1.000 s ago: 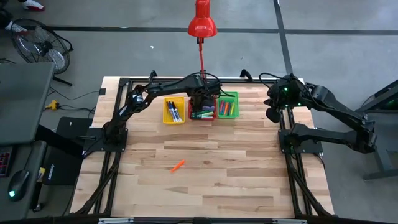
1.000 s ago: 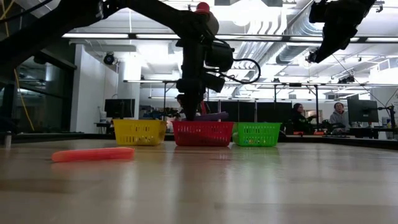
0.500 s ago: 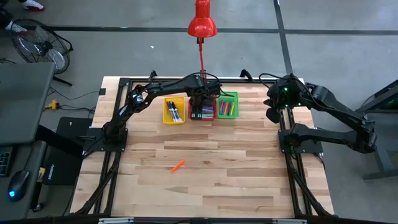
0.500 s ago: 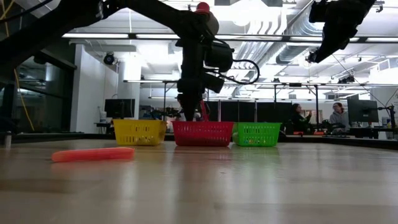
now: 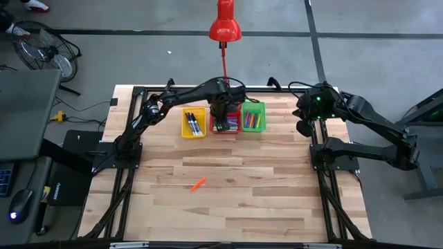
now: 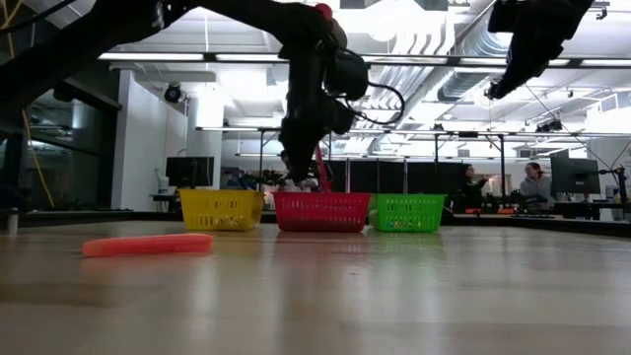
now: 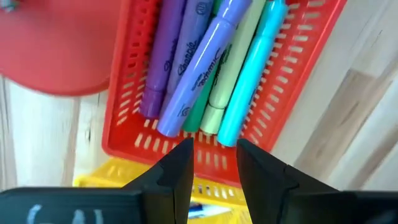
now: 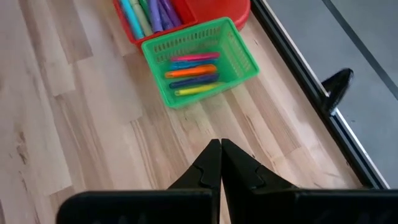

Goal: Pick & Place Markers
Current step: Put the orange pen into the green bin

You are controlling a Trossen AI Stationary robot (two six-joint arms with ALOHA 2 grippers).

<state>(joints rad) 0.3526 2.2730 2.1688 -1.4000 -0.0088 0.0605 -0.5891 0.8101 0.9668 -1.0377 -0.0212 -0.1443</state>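
Observation:
Three small bins stand in a row at the table's far side: yellow (image 5: 194, 123), red (image 5: 228, 126) and green (image 5: 253, 117), each with markers lying in it. In the left wrist view the red bin (image 7: 130, 134) holds purple, lavender, green and cyan markers (image 7: 205, 62). My left gripper (image 7: 214, 163) hangs above the red bin, pointing down, open, with nothing between its fingers. One orange marker (image 5: 198, 184) lies flat on the bare table nearer the front (image 6: 148, 244). My right gripper (image 8: 221, 163) waits shut, raised at the table's far right (image 5: 303, 128).
A red lamp (image 5: 225, 28) stands just behind the bins, its round base (image 7: 56, 50) next to the red bin. Black frame rails (image 5: 124, 138) run along the table's left, right and far edges. Bare wood (image 5: 263, 194) stretches across the middle and front.
My left gripper has let go of a purple marker that it held level over the red bin; the marker has dropped into the bin. The gripper has then risen a little and rolled about its downward axis. My right arm has kept still.

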